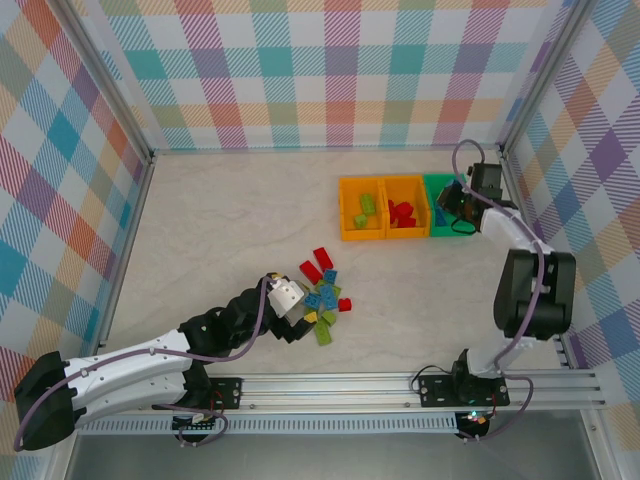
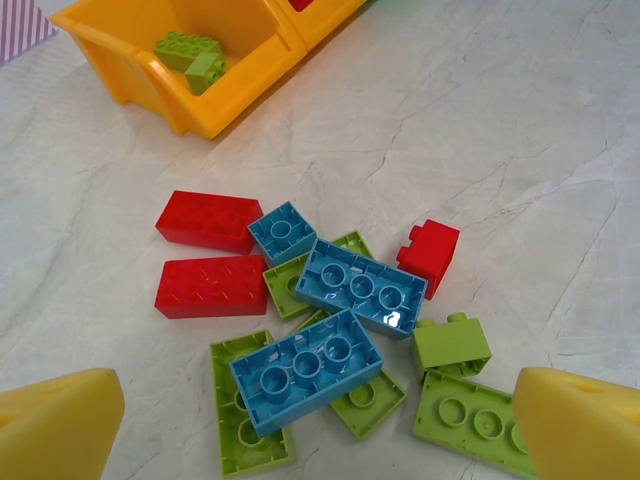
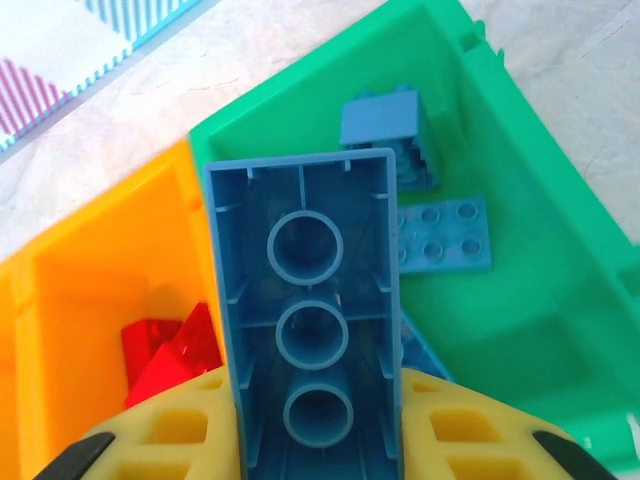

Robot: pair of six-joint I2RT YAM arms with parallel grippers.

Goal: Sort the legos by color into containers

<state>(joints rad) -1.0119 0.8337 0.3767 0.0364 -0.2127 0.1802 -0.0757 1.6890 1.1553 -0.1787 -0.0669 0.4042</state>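
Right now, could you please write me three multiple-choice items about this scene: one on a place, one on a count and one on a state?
1. Which bin holds the sorted lime green bricks?
A. the left orange bin
B. the middle orange bin
C. the green bin

2. How many red bricks lie in the loose pile?
A. one
B. three
C. six

3. What state is the right gripper in?
A. open and empty
B. shut on a blue brick
C. shut on a red brick

Answers:
1 A, the top view shows lime green pieces inside the left orange bin.
2 B, the left wrist view shows two long red bricks and one small one.
3 B, the yellow pads clamp the blue brick on both sides.
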